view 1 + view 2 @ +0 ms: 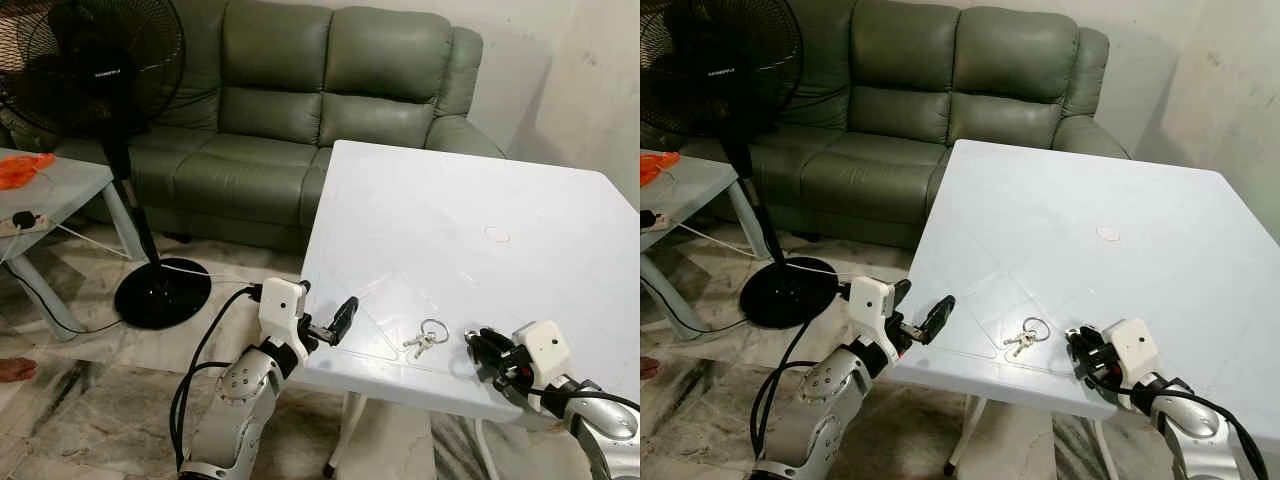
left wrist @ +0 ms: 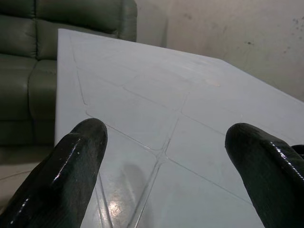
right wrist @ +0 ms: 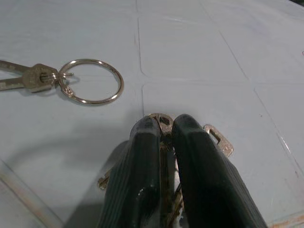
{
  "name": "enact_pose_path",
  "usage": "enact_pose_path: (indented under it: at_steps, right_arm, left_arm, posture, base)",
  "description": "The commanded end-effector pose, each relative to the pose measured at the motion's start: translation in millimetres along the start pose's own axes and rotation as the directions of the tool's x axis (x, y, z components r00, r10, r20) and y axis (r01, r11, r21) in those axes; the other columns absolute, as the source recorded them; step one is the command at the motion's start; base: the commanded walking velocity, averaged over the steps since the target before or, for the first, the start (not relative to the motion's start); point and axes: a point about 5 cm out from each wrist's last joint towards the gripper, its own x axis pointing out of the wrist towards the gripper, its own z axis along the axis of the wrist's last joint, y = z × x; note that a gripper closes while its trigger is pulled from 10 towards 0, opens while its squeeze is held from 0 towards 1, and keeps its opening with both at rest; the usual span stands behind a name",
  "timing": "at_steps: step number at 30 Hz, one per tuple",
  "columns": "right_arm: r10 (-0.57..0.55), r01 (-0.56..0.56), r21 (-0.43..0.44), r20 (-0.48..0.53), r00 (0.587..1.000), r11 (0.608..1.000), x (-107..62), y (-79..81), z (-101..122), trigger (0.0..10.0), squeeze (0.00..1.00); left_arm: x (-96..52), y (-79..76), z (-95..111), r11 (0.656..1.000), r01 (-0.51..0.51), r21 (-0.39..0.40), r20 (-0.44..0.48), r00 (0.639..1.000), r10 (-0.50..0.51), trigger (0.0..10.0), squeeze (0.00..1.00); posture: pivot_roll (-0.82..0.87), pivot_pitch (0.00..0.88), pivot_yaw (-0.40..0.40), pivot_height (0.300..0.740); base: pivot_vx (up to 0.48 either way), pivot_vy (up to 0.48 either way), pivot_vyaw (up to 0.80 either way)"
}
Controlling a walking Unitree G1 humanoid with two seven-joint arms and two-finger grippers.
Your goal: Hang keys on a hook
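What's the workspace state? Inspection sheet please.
Surface: white table, bare but for a small round mark.
Job's things: keys on a ring lie near the front edge; no hook seen.
Clutter: nothing seen on the table.
Grippers: left gripper open at the table's edge; right gripper shut on a second key bunch, beside the ring.
Cables: black cable along the left arm.
Surroundings: green sofa, black fan, side table.

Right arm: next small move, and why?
Probably lift the right gripper straight up off the table. Its fingers are shut on a bunch of keys, low over the tabletop, with a second set of keys lying close by.
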Motion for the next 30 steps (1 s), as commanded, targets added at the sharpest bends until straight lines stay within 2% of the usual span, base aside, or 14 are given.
enact_pose_path:
  at_steps: [1,2,3,4,5,6,8,14,18,22,24,28,29,30]
  right_arm:
    - [-0.007,0.007,-0.015,-0.014,1.000,1.000,-2.5,-4.8,0,10.0,0.00]
    - [-0.009,0.009,-0.014,-0.011,1.000,1.000,-2.3,-4.6,0,5.3,0.00]
    - [-0.009,0.009,-0.014,-0.011,1.000,1.000,-2.2,-4.6,0,5.3,0.00]
    - [-0.014,0.013,-0.018,-0.013,1.000,1.000,-2.1,-4.7,0,3.8,0.00]
    - [-0.015,0.015,-0.019,-0.014,1.000,1.000,-2.1,-4.7,0,3.1,0.00]
    - [-0.016,0.016,-0.020,-0.014,1.000,1.000,-2.0,-4.9,0,1.1,0.00]
    - [-0.013,0.013,-0.012,0.000,1.000,1.000,-2.1,-5.1,1,0.0,0.00]
    - [-0.028,0.028,-0.017,0.002,1.000,0.999,-2.3,-7.1,2,0.0,0.00]
    - [-0.035,0.034,0.012,0.064,0.997,0.999,-1.6,-7.8,8,0.0,0.00]
    - [-0.087,0.074,0.077,0.183,0.979,0.994,5.3,-8.8,25,0.0,0.00]
    - [-0.096,0.080,0.089,0.199,0.975,0.993,6.6,-8.7,28,0.0,0.00]
    - [-0.172,0.091,0.238,0.349,0.921,0.967,15.5,-8.6,53,0.0,0.00]
    - [-0.178,0.087,0.251,0.365,0.914,0.964,16.9,-7.8,57,0.0,0.00]
    - [-0.178,0.094,0.227,0.385,0.905,0.969,19.3,-6.7,64,0.0,0.00]
  left_arm:
    - [1.4,-4.3,3,1.000,0.003,-0.011,0.013,1.000,-0.003,10.0,0.00]
    - [1.5,-4.2,3,1.000,0.002,-0.012,0.013,1.000,-0.002,10.0,0.00]
    - [1.5,-4.2,3,1.000,0.002,-0.012,0.012,1.000,-0.002,10.0,0.00]
    - [1.5,-4.0,3,1.000,0.002,-0.012,0.013,1.000,-0.001,10.0,0.00]
    - [1.5,-3.9,3,1.000,0.001,-0.012,0.013,1.000,-0.001,10.0,0.00]
    - [1.5,-3.8,3,1.000,0.001,-0.012,0.014,1.000,-0.001,10.0,0.00]
    - [1.5,-3.7,3,1.000,0.001,-0.012,0.014,1.000,-0.001,10.0,0.00]
    - [1.8,-3.7,3,1.000,0.001,-0.011,0.012,1.000,0.000,10.0,0.00]
    - [2.1,-3.9,3,1.000,-0.001,-0.016,0.014,1.000,0.001,10.0,0.00]
    - [3.5,-2.9,5,1.000,-0.003,-0.017,0.020,1.000,0.003,10.0,0.00]
    - [3.7,-2.7,5,1.000,-0.003,-0.016,0.020,1.000,0.004,10.0,0.00]
    - [5.1,0.7,7,1.000,-0.009,-0.012,0.025,1.000,0.010,10.0,0.00]
    - [5.5,1.5,8,1.000,-0.011,-0.011,0.027,1.000,0.012,10.0,0.00]
    - [6.4,3.5,10,1.000,-0.016,-0.005,0.031,0.999,0.016,10.0,0.00]
  posture:
    - [-0.02,0.041,-0.068,0.740]
    - [-0.02,0.041,-0.068,0.740]
    - [-0.02,0.041,-0.068,0.740]
    - [-0.02,0.041,-0.068,0.740]
    - [-0.02,0.041,-0.068,0.740]
    - [-0.02,0.041,-0.068,0.740]
    - [-0.02,0.038,-0.068,0.740]
    - [-0.02,0.036,-0.070,0.740]
    - [-0.01,0.033,-0.071,0.740]
    - [-0.01,0.024,-0.071,0.740]
    - [-0.01,0.024,-0.071,0.740]
    - [-0.01,0.018,-0.070,0.740]
    - [-0.01,0.018,-0.070,0.740]
    - [-0.01,0.014,-0.063,0.740]
  base:
    - [0.000,0.000,0.00]
    - [0.000,0.000,0.00]
    - [0.000,0.000,0.00]
    - [0.000,0.000,0.00]
    - [0.000,0.000,0.00]
    - [0.000,0.000,0.00]
    - [0.000,0.000,0.00]
    - [0.000,0.000,0.00]
    - [0.000,0.000,0.00]
    - [0.000,0.000,0.00]
    - [0.000,0.000,0.00]
    - [0.000,0.000,0.00]
    - [0.000,0.000,0.00]
    - [0.000,0.000,0.00]
